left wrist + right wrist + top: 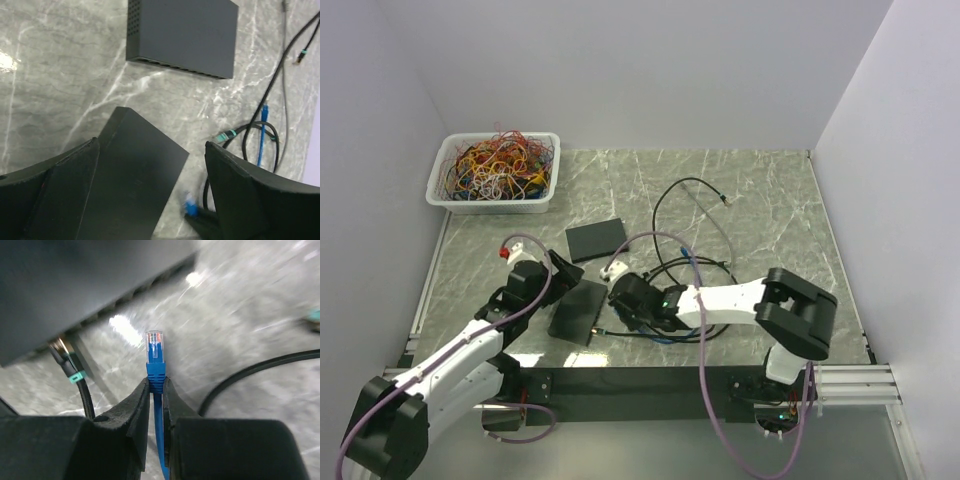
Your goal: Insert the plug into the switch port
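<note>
My right gripper (156,390) pinches the blue plug (154,347) beside the near switch (75,285). My left gripper (151,155) gapes unclamped above it, so pushing may shove the switch away.

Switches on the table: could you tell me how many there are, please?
2. The far switch lies mid-table; the near switch sits below the open left tool. None appears hidden.
</note>
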Controlling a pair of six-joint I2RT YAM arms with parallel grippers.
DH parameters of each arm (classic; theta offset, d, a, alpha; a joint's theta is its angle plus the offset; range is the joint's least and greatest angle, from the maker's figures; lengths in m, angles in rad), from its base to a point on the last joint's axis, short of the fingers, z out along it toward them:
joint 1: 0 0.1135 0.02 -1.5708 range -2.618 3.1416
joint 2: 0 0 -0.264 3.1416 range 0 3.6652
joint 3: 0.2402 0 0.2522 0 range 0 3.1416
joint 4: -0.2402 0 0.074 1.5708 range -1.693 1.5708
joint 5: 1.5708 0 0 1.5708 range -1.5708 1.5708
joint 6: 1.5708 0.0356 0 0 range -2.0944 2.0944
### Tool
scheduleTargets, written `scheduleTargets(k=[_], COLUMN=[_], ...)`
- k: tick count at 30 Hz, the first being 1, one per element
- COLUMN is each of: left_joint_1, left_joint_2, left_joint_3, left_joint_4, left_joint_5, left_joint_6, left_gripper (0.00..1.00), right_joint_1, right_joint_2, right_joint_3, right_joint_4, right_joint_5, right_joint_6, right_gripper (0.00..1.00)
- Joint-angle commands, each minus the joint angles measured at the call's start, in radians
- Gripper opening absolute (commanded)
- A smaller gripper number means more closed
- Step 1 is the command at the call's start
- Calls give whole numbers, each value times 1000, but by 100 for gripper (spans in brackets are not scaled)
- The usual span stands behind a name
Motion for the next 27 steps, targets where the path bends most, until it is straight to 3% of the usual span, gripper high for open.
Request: scheduleTargets(k=[1,8,27], left_joint_1=[17,20,20], left_joint_2=[30,82,306], left_joint_3=[-3,-15,-36], left_joint_4=[84,191,374], left_joint_5=[12,75,144], left_joint_6=[37,106,103], left_gripper=[92,77,68], right_joint_1=[36,76,113], right_joint_2=[59,116,137], right_joint_3=[52,132,178], right_joint_4=[-38,-64,-73], right_joint_5=[66,66,63], right_joint_6=[7,-13,-30], right_gripper=[0,0,0])
